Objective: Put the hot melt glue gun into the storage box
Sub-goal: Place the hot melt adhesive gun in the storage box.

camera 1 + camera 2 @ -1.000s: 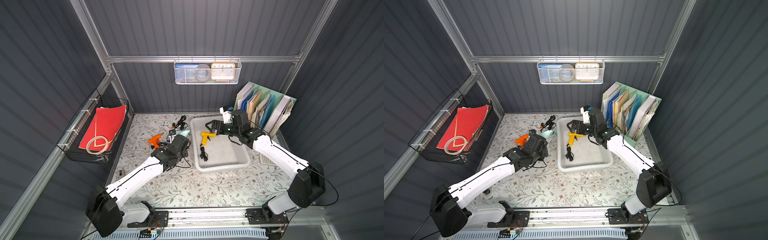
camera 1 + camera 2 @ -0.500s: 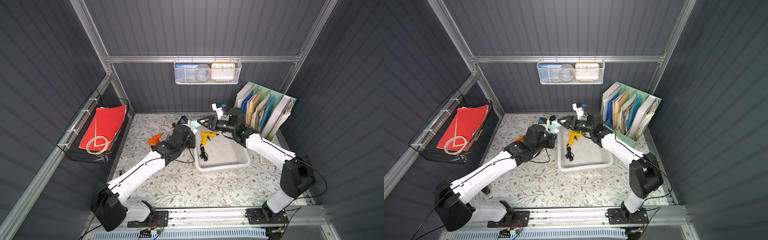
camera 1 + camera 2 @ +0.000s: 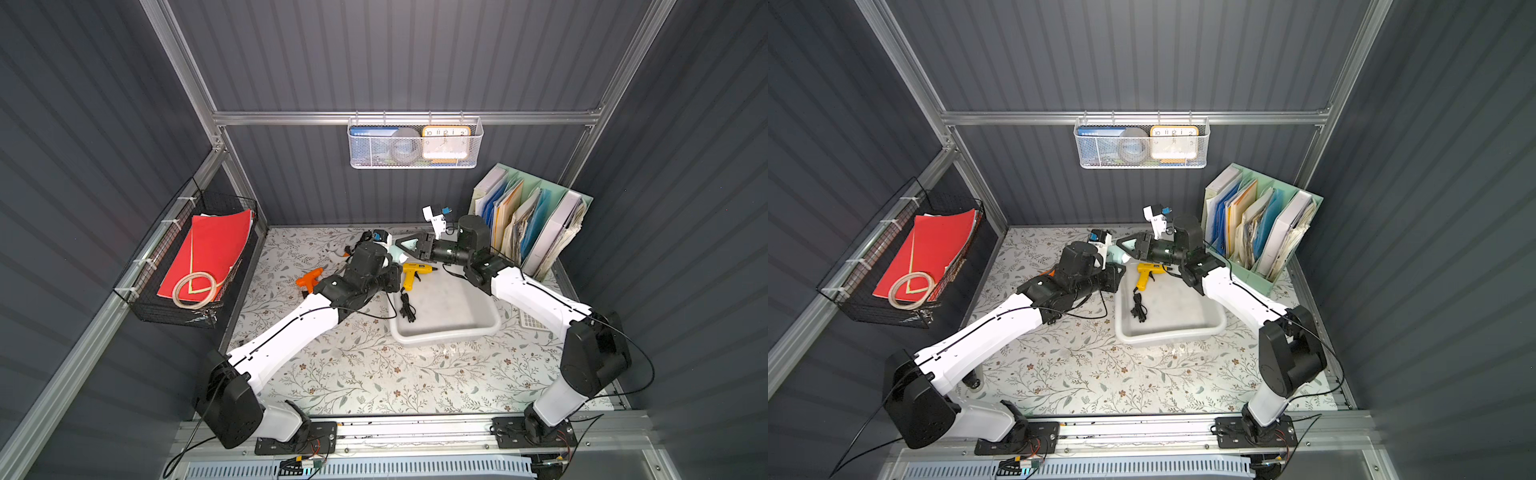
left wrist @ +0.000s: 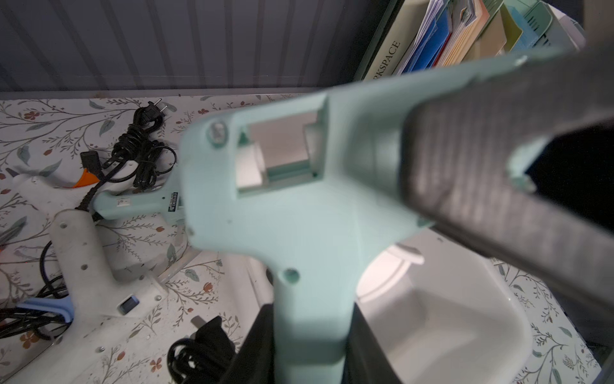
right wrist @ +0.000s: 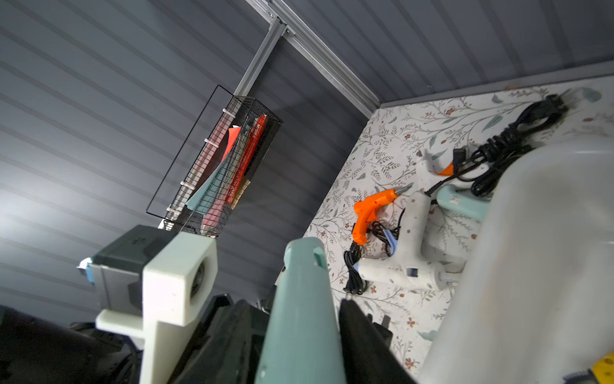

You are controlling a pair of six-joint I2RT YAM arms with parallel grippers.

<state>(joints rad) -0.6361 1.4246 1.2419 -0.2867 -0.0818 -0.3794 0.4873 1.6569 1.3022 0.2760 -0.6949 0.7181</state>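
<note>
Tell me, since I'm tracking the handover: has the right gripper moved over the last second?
Yes. The right gripper swung off the storage box, toward its far corner and the left arm.

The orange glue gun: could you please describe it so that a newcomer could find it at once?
Start at the black wire basket on the side wall, then look across the floral table towards the storage box. The orange glue gun lies on the table between them, outside the box, the only orange gun among white, mint and yellow ones.

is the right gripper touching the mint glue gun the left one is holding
Touching. The left wrist view shows a right gripper finger lying flat against the mint glue gun's barrel, while the left gripper clamps its handle.
</note>
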